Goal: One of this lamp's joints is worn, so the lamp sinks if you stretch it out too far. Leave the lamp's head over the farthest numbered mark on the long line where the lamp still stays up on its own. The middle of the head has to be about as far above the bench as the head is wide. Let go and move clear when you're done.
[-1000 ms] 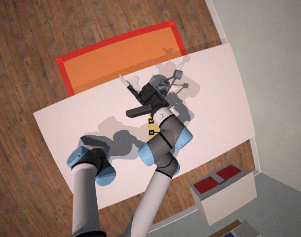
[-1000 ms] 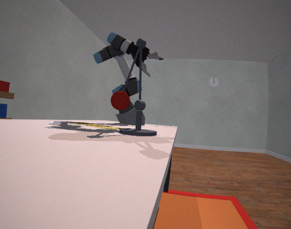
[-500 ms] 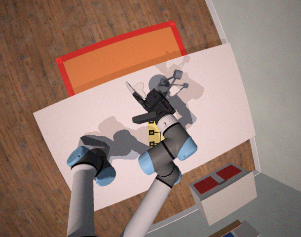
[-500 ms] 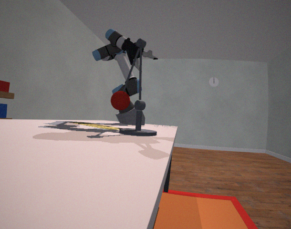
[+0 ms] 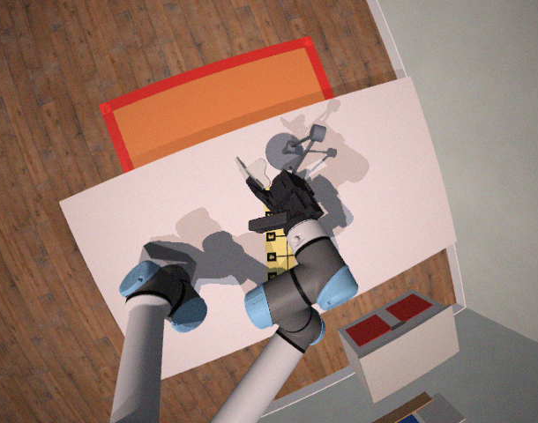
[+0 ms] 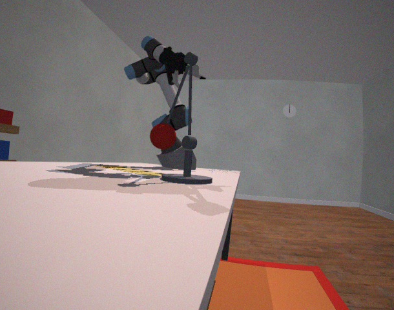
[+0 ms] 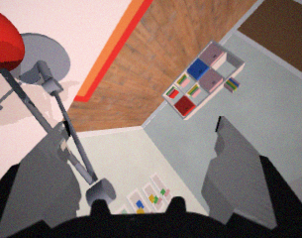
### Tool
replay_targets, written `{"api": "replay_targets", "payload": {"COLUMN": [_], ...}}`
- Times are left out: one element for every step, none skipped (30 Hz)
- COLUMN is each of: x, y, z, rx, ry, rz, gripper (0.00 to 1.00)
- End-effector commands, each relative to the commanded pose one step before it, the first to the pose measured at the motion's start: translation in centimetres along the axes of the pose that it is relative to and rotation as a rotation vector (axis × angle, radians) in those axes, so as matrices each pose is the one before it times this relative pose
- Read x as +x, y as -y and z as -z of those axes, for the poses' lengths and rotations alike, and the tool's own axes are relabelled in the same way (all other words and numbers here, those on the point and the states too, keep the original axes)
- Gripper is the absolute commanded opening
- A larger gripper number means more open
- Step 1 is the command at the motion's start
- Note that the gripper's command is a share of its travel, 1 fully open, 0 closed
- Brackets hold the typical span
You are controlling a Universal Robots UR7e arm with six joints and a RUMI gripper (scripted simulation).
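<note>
arm [image 5: 278, 368] folded high, forearm reaching up from the elbow [image 5: 162, 289], wrist [image 5: 305, 255] bent over; end effector [image 5: 253, 174] raised well above the tabletop, fingers spread wide (nothing between them), tips angled outward and roughly level

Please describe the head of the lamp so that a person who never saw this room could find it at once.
Find the white bench and, near its far edge, the lamp's round dark base with thin grey rods folded above it. The head hangs on the lower end of the slanted rod, beside the post. It is the only red ball there; the joints around it are grey.
</note>
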State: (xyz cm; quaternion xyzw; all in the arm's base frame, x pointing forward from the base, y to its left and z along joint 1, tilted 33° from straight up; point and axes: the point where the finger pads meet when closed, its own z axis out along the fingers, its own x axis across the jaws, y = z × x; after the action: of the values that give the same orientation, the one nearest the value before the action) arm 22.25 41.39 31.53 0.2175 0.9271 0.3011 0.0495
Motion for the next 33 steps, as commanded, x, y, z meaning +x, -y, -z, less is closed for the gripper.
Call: {"api": "replay_targets", "payload": {"x": [-0.900,-0.193,-0.197,-0.201,-0.205,-0.209,-0.213,-0.216,0.000,0.000,-0.160,-0.165,-0.169,-0.173,-0.177,-0.181,-0.186,-0.190,-0.194,-0.198,-0.202,-0.206,-0.210,-0.213,-0.217,0.000,0.000,-0.203,-0.201,-0.200,-0.198,-0.196,-0.195], "y": [-0.441,-0.082,-0.081,-0.080,-0.079,-0.078,-0.076,-0.075,0.000,0.000,-0.089,-0.088,-0.087,-0.087,-0.086,-0.085,-0.084,-0.083,-0.082,-0.081,-0.080,-0.078,-0.077,-0.076,-0.074,0.000,0.000,0.300,0.301,0.302,0.303,0.304,0.305], "z": [1.593,0.294,0.292,0.290,0.287,0.285,0.282,0.280,0.000,0.000,0.313,0.311,0.309,0.307,0.304,0.302,0.300,0.298,0.295,0.293,0.291,0.288,0.286,0.283,0.281,0.000,0.000,-0.231,-0.231,-0.232,-0.232,-0.232,-0.232], "rx": [-0.02445,-0.00450,-0.00450,-0.00450,-0.00450,-0.00450,-0.00450,-0.00450,0.00000,0.00000,-0.00448,-0.00448,-0.00448,-0.00448,-0.00448,-0.00448,-0.00448,-0.00448,-0.00448,-0.00448,-0.00448,-0.00448,-0.00448,-0.00448,-0.00448,0.00000,0.00000,-0.00132,-0.00132,-0.00132,-0.00132,-0.00132,-0.00132], "ry": [0.05204,0.01025,0.01025,0.01025,0.01025,0.01025,0.01025,0.01025,0.00000,0.00000,0.01024,0.01024,0.01024,0.01024,0.01024,0.01024,0.01024,0.01024,0.01024,0.01024,0.01024,0.01024,0.01024,0.01024,0.01024,0.00000,0.00000,0.00268,0.00268,0.00268,0.00268,0.00268,0.00268], "rz": [0.06475,0.01244,0.01244,0.01244,0.01244,0.01244,0.01244,0.01244,0.00000,0.00000,0.01245,0.01245,0.01245,0.01245,0.01245,0.01245,0.01245,0.01245,0.01245,0.01245,0.01245,0.01245,0.01245,0.01245,0.01245,0.00000,0.00000,0.00350,0.00350,0.00350,0.00350,0.00350,0.00350], "gripper": [1.00,1.00,1.00,1.00,1.00,1.00,1.00,1.00,1.00,1.00,1.00,1.00,1.00,1.00,1.00,1.00,1.00,1.00,1.00,1.00,1.00,1.00,1.00,1.00,1.00,1.00,1.00,1.00,1.00,1.00,1.00,1.00,1.00]}}
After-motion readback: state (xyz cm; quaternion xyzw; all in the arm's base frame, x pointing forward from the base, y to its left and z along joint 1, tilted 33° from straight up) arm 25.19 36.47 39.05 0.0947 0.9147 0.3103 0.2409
